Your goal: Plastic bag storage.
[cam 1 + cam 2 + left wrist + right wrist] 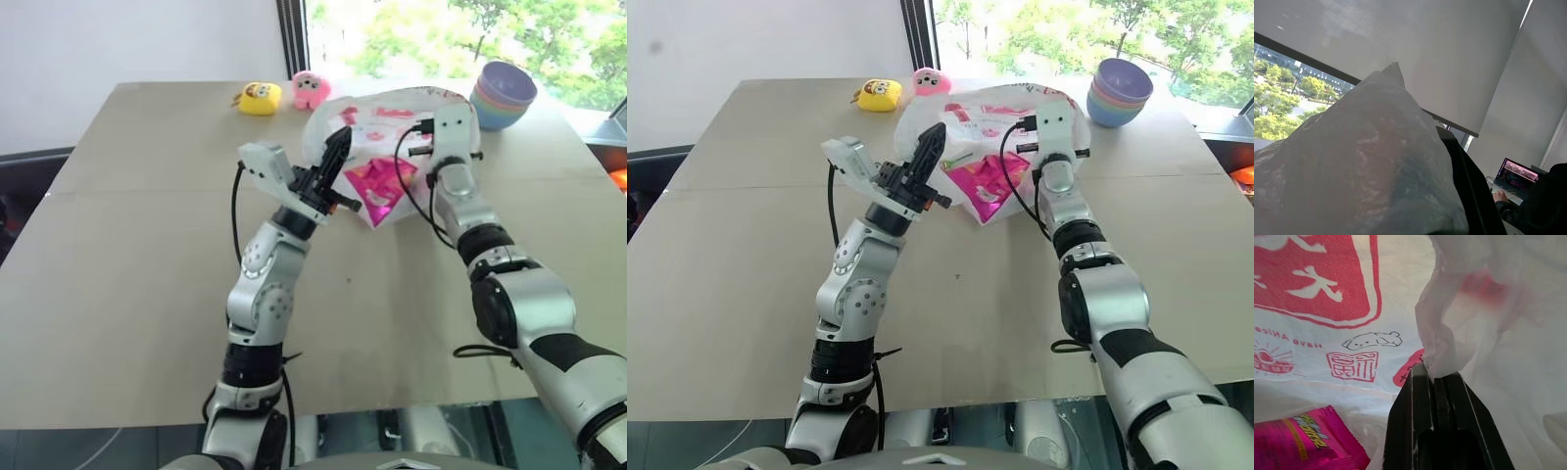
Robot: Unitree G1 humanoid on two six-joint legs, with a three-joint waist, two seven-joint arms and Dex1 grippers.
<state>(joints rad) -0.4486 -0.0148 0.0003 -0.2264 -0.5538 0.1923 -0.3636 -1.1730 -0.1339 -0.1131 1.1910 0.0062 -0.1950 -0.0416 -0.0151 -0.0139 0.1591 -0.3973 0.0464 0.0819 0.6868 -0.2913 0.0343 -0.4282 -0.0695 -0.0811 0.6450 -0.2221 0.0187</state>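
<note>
While the left pincer [336,157] is raised off the desk [147,294] with its black fingers clamped on a fold of the plastic bag [392,122], the right pincer [1436,379] reaches level into the same bag and is pinched closed on a twisted strip of its film. A pink snack packet [377,186] lies between the two pincers. Beyond them sit a yellow toy [260,98], a pink toy [311,89] and stacked bowls [504,95]
</note>
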